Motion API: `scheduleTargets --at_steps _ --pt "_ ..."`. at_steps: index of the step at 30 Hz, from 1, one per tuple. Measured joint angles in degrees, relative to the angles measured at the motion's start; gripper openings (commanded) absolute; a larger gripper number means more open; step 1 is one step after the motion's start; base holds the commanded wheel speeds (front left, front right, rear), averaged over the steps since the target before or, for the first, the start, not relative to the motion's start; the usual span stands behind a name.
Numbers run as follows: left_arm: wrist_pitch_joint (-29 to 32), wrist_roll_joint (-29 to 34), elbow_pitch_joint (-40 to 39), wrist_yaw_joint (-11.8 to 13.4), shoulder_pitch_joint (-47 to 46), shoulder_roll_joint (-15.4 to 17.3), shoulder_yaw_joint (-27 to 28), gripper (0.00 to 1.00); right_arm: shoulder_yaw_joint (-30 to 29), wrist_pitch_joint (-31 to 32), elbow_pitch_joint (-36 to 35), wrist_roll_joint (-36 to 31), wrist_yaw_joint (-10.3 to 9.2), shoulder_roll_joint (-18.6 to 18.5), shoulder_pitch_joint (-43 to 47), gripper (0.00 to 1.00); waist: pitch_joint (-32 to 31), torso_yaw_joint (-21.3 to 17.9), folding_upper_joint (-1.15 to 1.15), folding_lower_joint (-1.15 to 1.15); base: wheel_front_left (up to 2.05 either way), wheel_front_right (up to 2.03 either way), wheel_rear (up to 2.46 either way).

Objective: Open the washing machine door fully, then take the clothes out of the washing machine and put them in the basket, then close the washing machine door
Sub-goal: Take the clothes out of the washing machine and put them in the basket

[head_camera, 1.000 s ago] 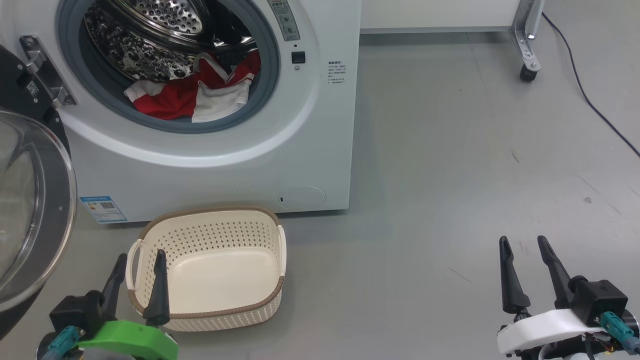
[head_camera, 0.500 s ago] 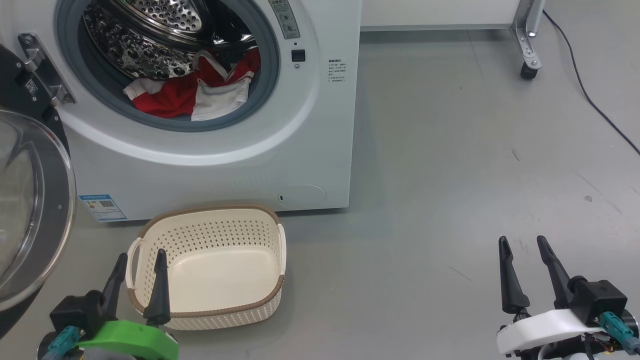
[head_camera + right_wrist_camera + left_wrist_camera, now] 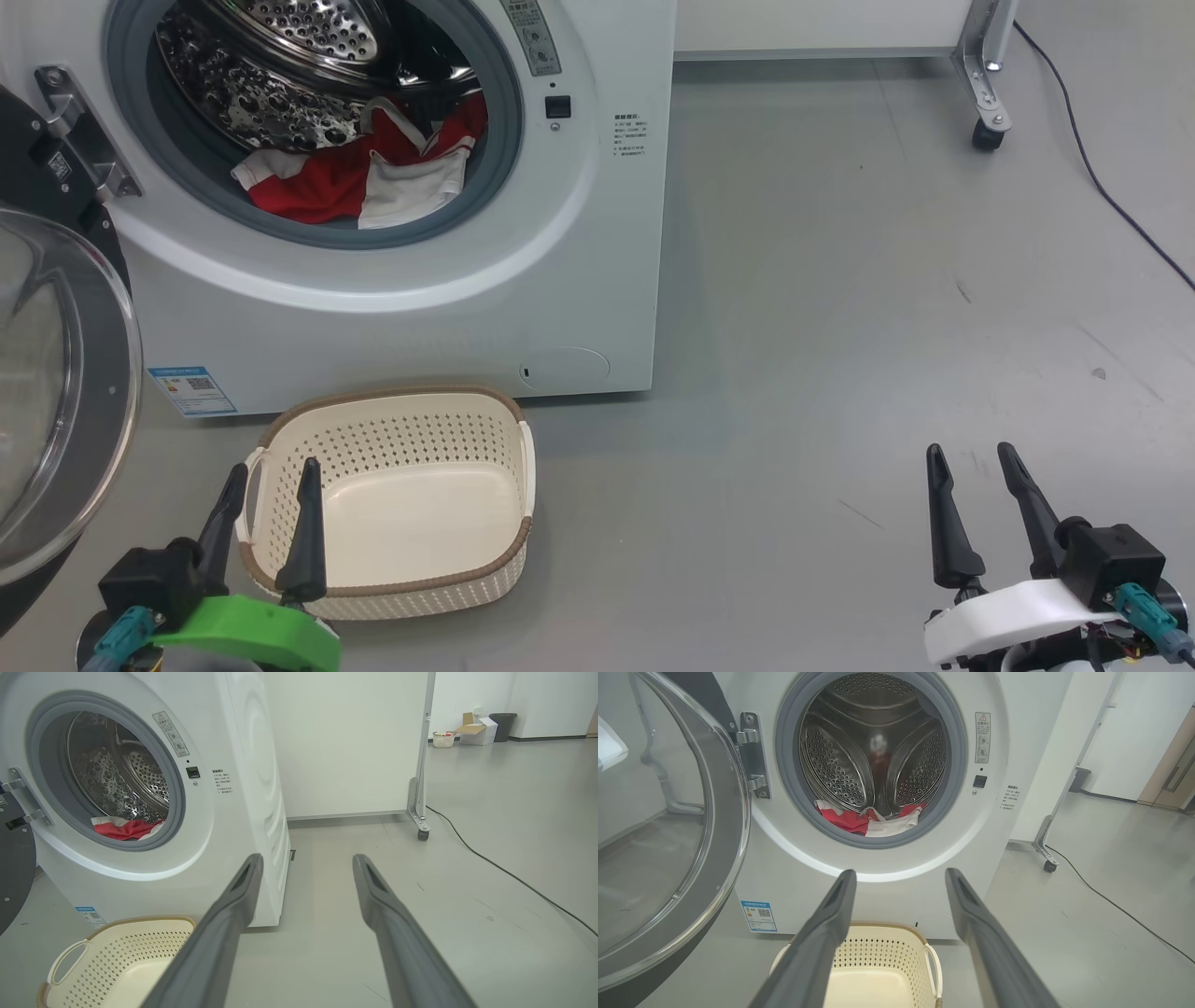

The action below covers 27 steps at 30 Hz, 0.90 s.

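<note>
Two claws show in the head view. The left claw (image 3: 274, 465), on a green mount at 7 o'clock, has its two dark fingers spread wide and grips nothing. Its tips lie over the left end of the basket in that view. The right claw (image 3: 968, 448), on a white mount at 5 o'clock, is equally wide and empty above the grey floor (image 3: 840, 327).

One basket (image 3: 392, 390) sits on the floor at 12 o'clock from the left claw. It is cream with perforated sides, a brown woven-look rim and two side handles. Just beyond it, also at 12 o'clock, stands one white washing machine (image 3: 579, 280).

Its one washing machine door (image 3: 107, 373) hangs open at 9 o'clock, with a silver-edged grey rim around bulging clear glass. The clothes (image 3: 327, 182) form one red heap with white panels and stripe trim, at 6 o'clock in the steel drum (image 3: 280, 56). How many garments it holds I cannot tell.

The machine's front carries three markings:
- one blue label (image 3: 191, 390) with a square code
- one grey warning strip (image 3: 982, 737)
- one block of dark print (image 3: 631, 135)

All of the writing is too small to read.
</note>
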Motion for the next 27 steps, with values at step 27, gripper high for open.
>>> scheduleTargets --at_steps 27 --pt "-0.48 0.10 -0.38 0.18 1.07 0.92 0.13 1.00 0.40 0.00 0.98 0.00 0.19 0.34 0.01 1.00 -1.28 0.38 0.00 0.00 0.85 -0.90 0.06"
